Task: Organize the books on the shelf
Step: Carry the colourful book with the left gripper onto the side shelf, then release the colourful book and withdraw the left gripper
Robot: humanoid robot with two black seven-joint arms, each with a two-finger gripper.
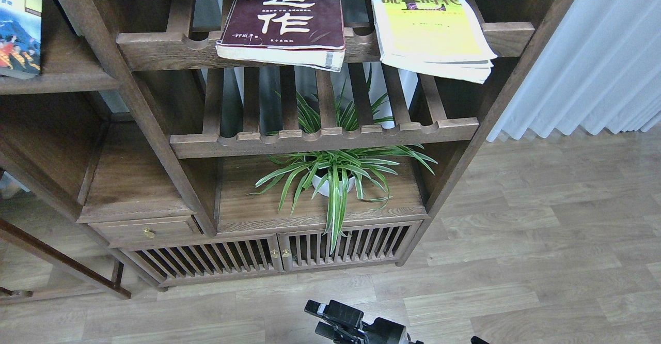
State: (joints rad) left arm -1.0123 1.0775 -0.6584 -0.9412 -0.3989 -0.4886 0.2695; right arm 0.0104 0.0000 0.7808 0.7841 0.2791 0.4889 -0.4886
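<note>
While the spider plant (335, 178) sits below, slats perhaps hide it.

I see a green-and-white striped spider plant (338, 176) in a small white pot (330, 185), standing on the flat brown wooden ledge (248, 207) of the cabinet. Its longest leaves hang over the front edge, down across the pair of slatted wooden doors (273, 253) with small brass knobs (279, 254). Left of the doors I can make out a shallow wooden drawer (147, 229) with its own brass knob. Above the plant sits a slatted wooden rack with a scalloped front rail (320, 137). Pale wood-plank flooring (542, 251) spreads to the right, and a pleated white curtain (594, 55) hangs beside the unit.
</note>
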